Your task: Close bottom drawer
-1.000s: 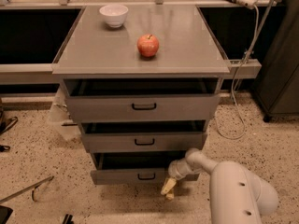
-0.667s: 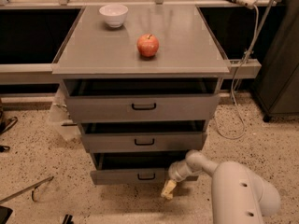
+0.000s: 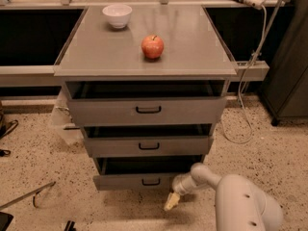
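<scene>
Grey bottom drawer (image 3: 120, 181) is sitting pulled out, lowest of three, front running left-right. Tool (image 3: 172, 201) is hanging just before it, right of the handle (image 3: 151, 181), slightly lower — drawer lying straight behind; tool's state — cannot tell.

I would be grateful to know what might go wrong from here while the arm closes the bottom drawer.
1. The gripper hangs below the front panel of the bottom drawer, right of its handle; a push from there may slide under the panel rather than move it.
2. An off-centre push might skew the drawer so it binds.
3. A hard shove could jolt the cabinet and roll the apple off the cabinet top.
</scene>
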Tool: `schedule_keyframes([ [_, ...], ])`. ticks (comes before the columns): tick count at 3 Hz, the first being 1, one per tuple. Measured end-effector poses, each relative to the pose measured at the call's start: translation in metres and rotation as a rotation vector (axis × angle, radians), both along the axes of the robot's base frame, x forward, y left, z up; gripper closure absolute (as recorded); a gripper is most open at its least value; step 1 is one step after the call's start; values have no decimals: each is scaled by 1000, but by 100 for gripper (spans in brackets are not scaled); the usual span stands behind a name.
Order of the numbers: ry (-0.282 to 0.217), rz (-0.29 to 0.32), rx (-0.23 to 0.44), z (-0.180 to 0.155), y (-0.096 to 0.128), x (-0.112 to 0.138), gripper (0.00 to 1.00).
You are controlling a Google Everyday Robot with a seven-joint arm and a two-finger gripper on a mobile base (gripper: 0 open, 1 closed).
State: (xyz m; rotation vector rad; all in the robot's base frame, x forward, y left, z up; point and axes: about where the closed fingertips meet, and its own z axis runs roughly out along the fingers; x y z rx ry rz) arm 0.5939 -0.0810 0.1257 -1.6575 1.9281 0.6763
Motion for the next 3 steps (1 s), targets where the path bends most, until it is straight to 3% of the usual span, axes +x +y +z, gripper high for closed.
schedule_keyframes([
  [3,-44,3,-16,-12,6,19,0],
])
